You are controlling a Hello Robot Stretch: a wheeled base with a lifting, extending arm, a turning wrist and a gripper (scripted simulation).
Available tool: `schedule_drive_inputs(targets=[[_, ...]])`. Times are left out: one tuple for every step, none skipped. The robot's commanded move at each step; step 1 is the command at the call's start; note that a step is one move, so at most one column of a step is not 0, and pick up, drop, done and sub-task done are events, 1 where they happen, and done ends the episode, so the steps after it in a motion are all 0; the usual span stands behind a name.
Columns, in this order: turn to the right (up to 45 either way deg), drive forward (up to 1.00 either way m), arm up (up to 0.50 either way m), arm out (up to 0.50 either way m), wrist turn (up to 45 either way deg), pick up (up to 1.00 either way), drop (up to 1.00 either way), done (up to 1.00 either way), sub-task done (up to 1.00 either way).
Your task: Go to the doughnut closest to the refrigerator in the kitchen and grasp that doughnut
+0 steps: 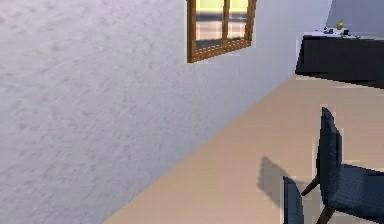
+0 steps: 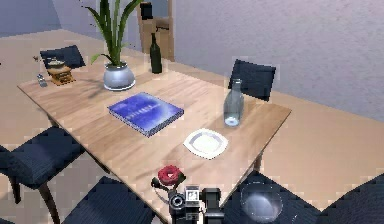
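End effector [image 2: 168, 188] at the worktop's [image 2: 95, 95] near edge; a small red round thing [image 2: 173, 176], perhaps the doughnut, lies at its far end, on the side toward the white plate [image 2: 206, 143]; over or touching, cannot tell; nor whether anything is held; round, so no long axis. Forward view adds a window [image 1: 222, 28] and a second, dark worktop [image 1: 345, 58] far off.

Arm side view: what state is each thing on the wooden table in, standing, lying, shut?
Green leafy plant in pale round pot: upright.
Dark glass bottle: upright.
Clear glass bottle: upright.
Blue rectangular book: lying flat, closed.
White plate: lying flat.
Small red thing: lying at table's near edge.
Gripper: cannot tell whether it holds anything.
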Motion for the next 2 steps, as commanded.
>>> schedule_drive_inputs(targets=[[0.0, 0.0, 0.1, 0.0, 0.0, 0.0, 0.0, 0.0, 0.0], [0.0, 0.0, 0.0, 0.0, 0.0, 0.0, 0.0, 1.0, 0.0]])
